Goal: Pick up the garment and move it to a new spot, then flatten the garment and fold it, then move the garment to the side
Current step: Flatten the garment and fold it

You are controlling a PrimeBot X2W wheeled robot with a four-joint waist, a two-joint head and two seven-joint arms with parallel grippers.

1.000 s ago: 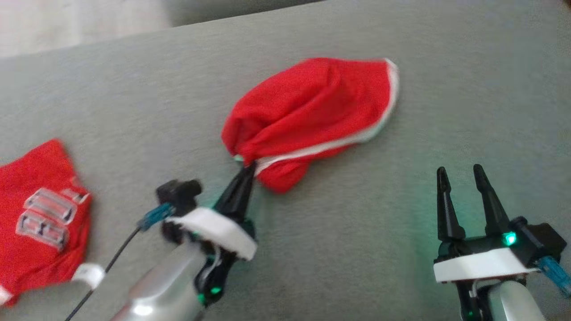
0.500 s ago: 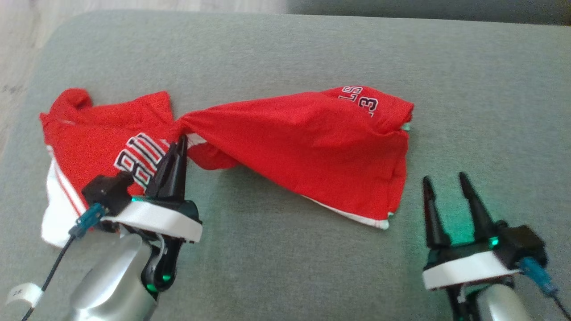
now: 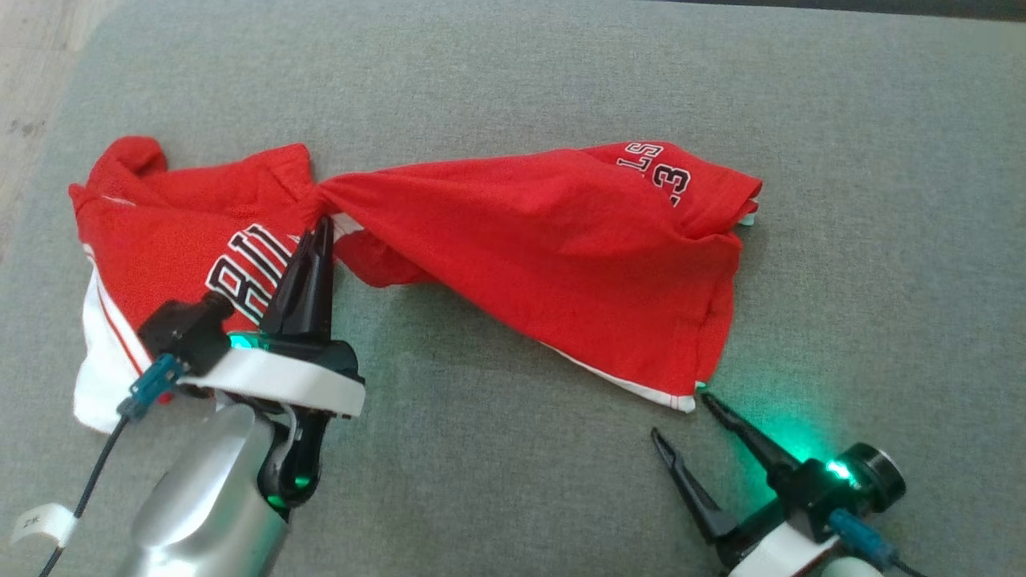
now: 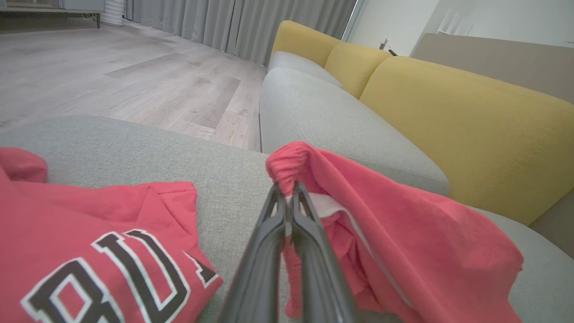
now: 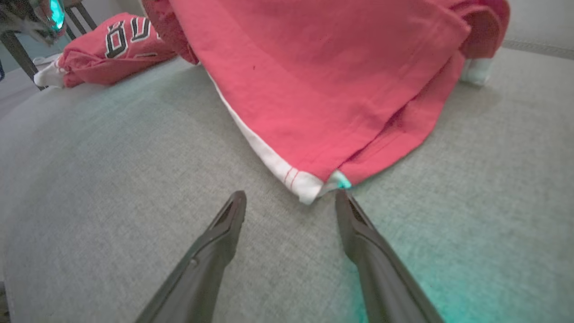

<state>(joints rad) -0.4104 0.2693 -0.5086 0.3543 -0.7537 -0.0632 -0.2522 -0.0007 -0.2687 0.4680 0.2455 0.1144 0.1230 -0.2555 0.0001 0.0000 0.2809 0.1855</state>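
- Red mesh garment (image 3: 545, 240) lies stretched across the grey cushion (image 3: 513, 481), with its left end bunched and lifted off the surface.
- Clamped on that bunched end is the left gripper (image 3: 323, 226), its fingers pressed together with cloth pinched between them.
- Spread wide and holding nothing, the right gripper (image 3: 681, 415) sits low over the cushion at the garment's white-trimmed hem corner (image 3: 685, 399). One fingertip is just beside the corner, perhaps touching it.
- Left of the pinch lies a second red piece (image 3: 160, 240) with black-and-white lettering, partly behind the left gripper in the head view.
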